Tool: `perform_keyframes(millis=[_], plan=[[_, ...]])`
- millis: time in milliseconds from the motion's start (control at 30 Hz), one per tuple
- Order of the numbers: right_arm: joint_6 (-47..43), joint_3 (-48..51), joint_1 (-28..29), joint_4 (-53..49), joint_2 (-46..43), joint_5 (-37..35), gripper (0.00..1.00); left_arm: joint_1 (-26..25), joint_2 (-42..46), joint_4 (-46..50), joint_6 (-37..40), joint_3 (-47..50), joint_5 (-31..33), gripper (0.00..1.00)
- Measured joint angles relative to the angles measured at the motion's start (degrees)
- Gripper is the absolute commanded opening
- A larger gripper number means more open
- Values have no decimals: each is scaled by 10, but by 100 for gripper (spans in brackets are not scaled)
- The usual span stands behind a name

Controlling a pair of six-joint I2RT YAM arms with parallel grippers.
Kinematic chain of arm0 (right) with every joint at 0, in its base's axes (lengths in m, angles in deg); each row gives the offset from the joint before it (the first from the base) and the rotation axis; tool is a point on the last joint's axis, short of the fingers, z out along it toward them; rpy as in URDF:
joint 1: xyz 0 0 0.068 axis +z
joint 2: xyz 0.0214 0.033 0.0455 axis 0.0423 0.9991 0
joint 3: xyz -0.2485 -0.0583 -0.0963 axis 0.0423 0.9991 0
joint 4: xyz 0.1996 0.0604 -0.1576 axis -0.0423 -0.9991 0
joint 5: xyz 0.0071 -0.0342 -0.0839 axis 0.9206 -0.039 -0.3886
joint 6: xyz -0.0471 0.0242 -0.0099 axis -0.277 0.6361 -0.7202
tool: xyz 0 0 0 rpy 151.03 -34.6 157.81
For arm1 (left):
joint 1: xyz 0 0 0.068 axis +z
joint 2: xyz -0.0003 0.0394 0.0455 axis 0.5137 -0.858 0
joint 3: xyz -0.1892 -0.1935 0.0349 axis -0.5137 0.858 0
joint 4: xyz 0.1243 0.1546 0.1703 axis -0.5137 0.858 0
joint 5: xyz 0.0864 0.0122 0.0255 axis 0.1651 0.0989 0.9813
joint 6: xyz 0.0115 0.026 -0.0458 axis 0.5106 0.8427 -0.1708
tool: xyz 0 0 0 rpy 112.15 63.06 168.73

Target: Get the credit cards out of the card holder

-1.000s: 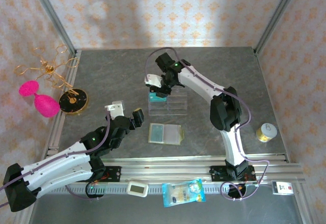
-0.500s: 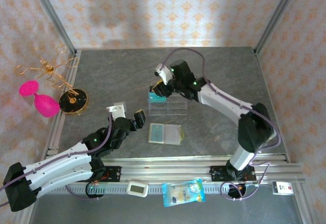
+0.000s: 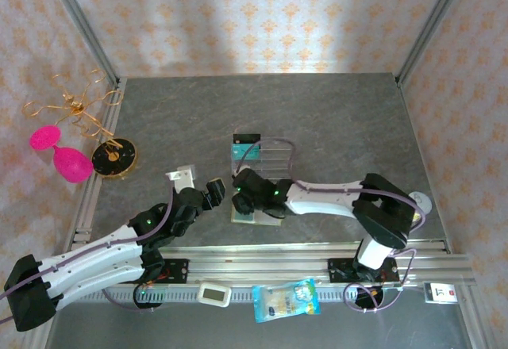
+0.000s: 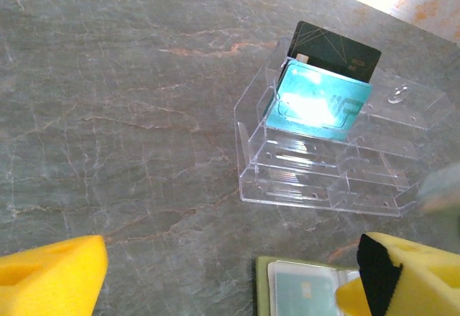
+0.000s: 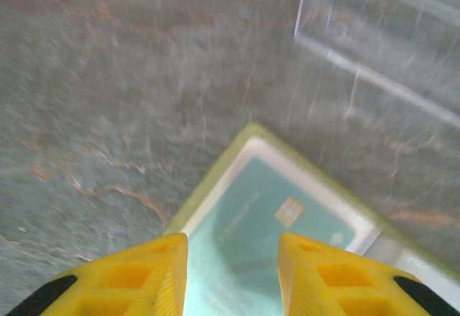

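Right gripper (image 5: 231, 273): hovered, jaws narrowly parted and empty, directly over card holder (image 5: 215, 179) by near edge of tabletop (image 5: 108, 79), credit card (image 5: 287, 222) pocketed inside, edges diagonal to the fingers (image 5: 144, 273). Left gripper (image 4: 223, 273): hung wide just leftward, less near.

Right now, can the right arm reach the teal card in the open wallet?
Probably yes: the right gripper hovers open directly over the card in the card holder, with nothing between them.

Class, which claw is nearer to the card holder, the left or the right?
Right. The right claw hovers directly above the card holder; the left claw sits off to its left, apart from it.
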Motion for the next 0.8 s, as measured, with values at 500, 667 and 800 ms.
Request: perform_keyframes(millis=[500,667,800], plan=[[17,-29,43,-27,64,-67,7,3,1,2,-10,15,-33,83],[29,-24,45,-9,63,-67,0,3,-10,-1,-10,17,-52,74],[33,5,44,22,38,-65,0,3,-33,-21,-12,25,-77,51]])
